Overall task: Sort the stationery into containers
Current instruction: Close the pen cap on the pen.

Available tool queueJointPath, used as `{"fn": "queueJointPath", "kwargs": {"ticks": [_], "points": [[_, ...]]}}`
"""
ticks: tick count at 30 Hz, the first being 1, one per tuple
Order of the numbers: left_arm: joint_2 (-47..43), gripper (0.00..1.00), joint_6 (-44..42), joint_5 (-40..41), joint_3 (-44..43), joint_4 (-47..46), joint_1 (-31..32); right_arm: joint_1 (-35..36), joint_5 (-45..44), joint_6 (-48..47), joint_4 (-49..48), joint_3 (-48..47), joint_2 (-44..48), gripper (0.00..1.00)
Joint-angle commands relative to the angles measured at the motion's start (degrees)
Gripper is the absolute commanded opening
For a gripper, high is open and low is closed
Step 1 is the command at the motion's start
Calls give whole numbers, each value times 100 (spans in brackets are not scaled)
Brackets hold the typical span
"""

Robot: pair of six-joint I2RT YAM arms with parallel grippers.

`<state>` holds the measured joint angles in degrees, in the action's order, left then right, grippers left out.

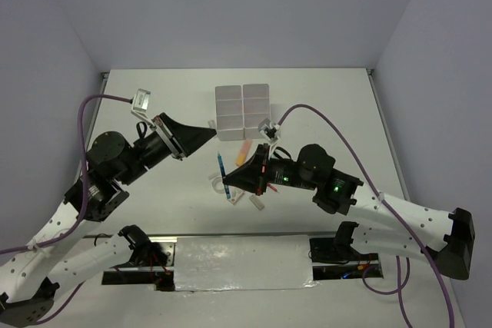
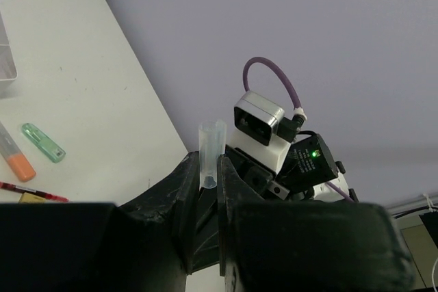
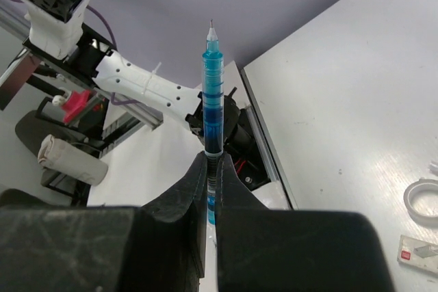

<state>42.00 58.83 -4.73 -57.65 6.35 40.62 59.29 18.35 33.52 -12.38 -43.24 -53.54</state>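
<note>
Six white boxes, one tape ring, two arms

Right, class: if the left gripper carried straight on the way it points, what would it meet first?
Probably the containers, at the wall of the near-left box. The left gripper, shut on a clear cap, points right at it. It may sit above the rim, though; height is unclear.

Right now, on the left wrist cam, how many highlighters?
2. The orange highlighter is at the left edge, partly cut off. The green highlighter lies just right of it, apart. More may lie outside this view.
</note>
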Motion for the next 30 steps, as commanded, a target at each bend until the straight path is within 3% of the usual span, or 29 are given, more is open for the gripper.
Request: {"fn": "queueJointPath", "kwargs": {"ticks": [1,30], "points": [[-78,0,41,-98,-142,-160,-19,57,-147,-161,69,-395,-7,0],[-51,0,-302,-291,-80,24,-19,48,-393,-460,333,-773,-192,0]]}}
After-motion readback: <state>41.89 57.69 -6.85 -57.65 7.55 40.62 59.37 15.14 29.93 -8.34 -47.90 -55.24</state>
